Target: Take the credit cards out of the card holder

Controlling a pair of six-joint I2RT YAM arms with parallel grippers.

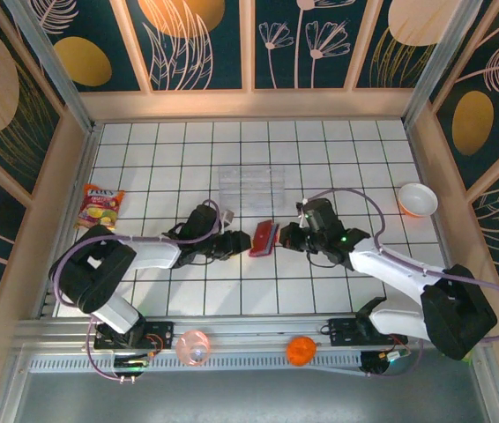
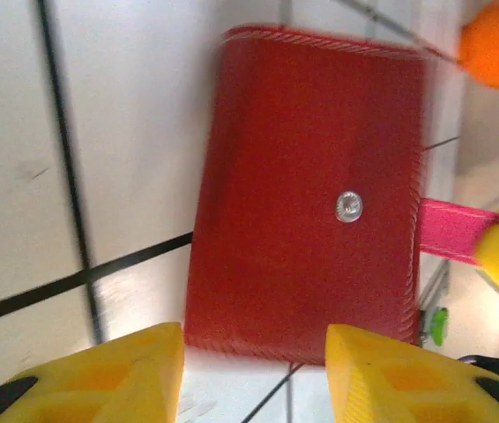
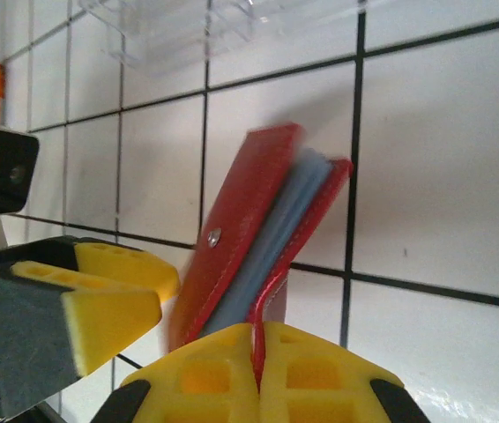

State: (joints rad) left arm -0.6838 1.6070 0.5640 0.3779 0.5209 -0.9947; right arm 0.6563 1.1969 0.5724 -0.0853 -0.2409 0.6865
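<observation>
From the right wrist, grey-blue pockets (image 3: pixel 274 231) are seen; the card holder (image 3: pixel 232 220), laid lengthwise toward the far edge of the table (image 1: pixel 338 150), is pinched by the right hand (image 3: pixel 258 370); the left hand (image 2: pixel 254 352) is spread.

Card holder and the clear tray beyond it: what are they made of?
Card holder: looks like red leather or faux leather, matte, stitched along the edges; shiny snap stud, probably metal; grey-blue lining inside, fabric or plastic, can't tell.
Clear tray: see-through and glossy, likely rigid plastic.
</observation>
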